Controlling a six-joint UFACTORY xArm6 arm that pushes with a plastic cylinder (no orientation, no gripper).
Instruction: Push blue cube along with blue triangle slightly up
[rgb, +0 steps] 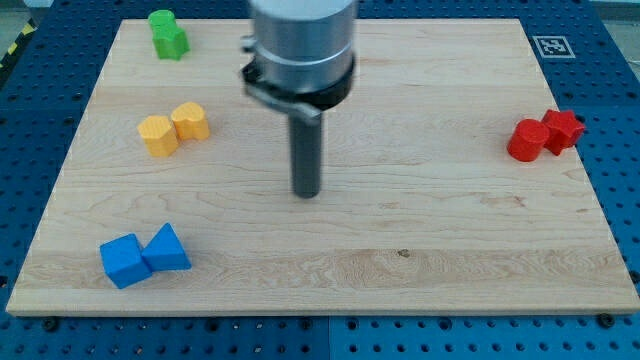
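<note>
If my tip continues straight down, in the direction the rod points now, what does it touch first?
Only the bare wooden board. My tip seems to sit at or just above its surface, mid-board, with no block under it. The blue cube and blue triangle lie far off, toward the view's bottom left.

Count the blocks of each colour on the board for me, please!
Blue: 2, the blue cube and the blue triangle
Yellow: 2
Red: 2
Green: 1
Total: 7 blocks

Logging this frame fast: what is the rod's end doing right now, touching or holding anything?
My tip: holds nothing, touches no block, mid-board, up and to the view's right of the blue cube and blue triangle.
</note>
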